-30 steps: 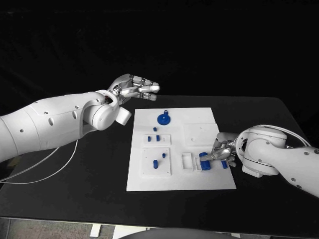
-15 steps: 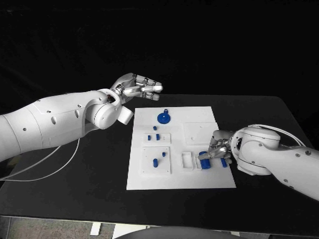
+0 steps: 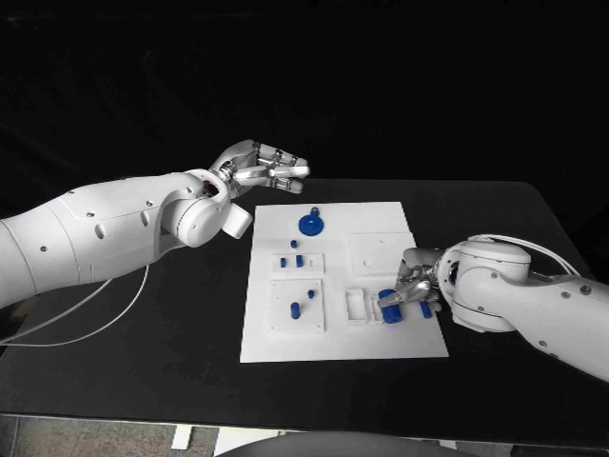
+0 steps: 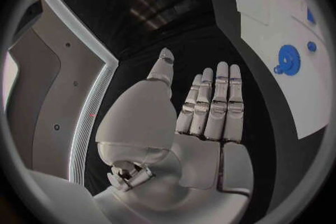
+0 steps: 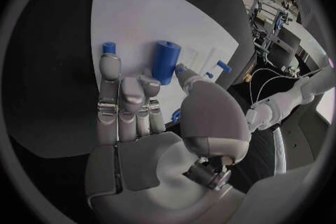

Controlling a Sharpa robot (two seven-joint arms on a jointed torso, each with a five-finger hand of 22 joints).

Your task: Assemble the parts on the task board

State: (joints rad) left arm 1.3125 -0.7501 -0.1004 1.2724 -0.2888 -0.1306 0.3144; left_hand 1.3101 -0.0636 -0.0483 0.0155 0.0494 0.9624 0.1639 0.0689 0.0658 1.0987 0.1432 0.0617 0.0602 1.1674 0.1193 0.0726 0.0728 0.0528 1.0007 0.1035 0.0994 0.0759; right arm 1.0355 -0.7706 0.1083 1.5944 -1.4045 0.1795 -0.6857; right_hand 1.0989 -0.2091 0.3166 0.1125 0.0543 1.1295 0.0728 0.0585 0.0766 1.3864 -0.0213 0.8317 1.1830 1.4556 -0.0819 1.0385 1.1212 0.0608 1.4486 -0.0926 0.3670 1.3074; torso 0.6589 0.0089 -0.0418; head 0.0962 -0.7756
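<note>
I have my right hand (image 3: 417, 286) low over the near right part of the task board (image 3: 339, 347), and the thing that matters is the blue cylinder (image 5: 165, 62) lying just beyond its fingertips. In the right wrist view the cylinder's long axis runs roughly along the line of the fingers (image 5: 117, 102), its near end almost at the thumb tip; I cannot tell whether thumb and cylinder touch. The fingers are bent and close together, closed on nothing that I can see. A smaller blue peg (image 5: 109, 47) sits just off the outermost fingertip.

My left hand (image 3: 261, 167) hangs beyond the board's far left corner, well apart from every part, flat with fingers extended side by side and nothing in it. So the right hand is plainly the nearer one for this cylinder.

The board looks like smooth matte white plastic with shallow rectangular recesses; the parts are smooth, hard-looking blue plastic, and a round blue disc (image 3: 311, 226) sits near the far edge.
</note>
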